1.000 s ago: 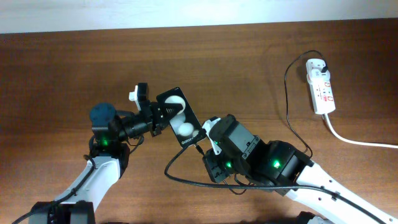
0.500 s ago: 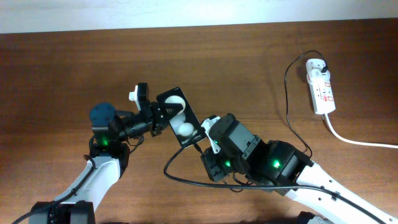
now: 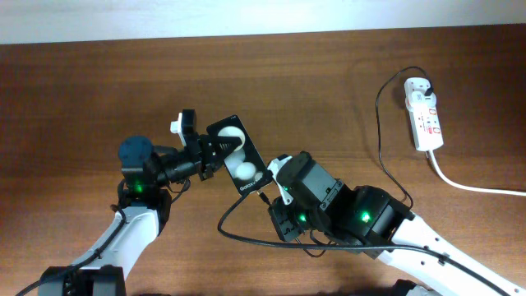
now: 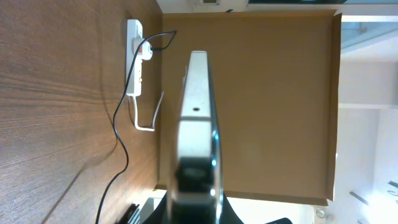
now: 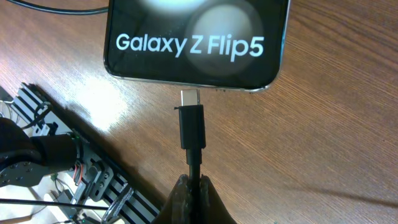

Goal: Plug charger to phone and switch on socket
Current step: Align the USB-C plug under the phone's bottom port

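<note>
The phone [image 3: 237, 159] is a glossy black slab held tilted above the table, with my left gripper [image 3: 215, 153] shut on its far end. In the left wrist view I see the phone [image 4: 198, 106] edge-on, rising out of the left gripper [image 4: 195, 186]. My right gripper [image 5: 194, 186] is shut on the charger [image 5: 192, 127] just behind its black plug. The plug's metal tip touches the bottom edge of the phone [image 5: 193, 37], and most of the tip still shows. Overhead, the right gripper [image 3: 265, 192] sits just below the phone. The socket [image 3: 425, 113] lies at the far right.
The charger cable [image 3: 380, 140] runs from the socket down the right side and loops under my right arm. A thick white cord [image 3: 472, 186] leaves the socket toward the right edge. The socket [image 4: 134, 68] also shows in the left wrist view, in front of a brown board [image 4: 273, 106].
</note>
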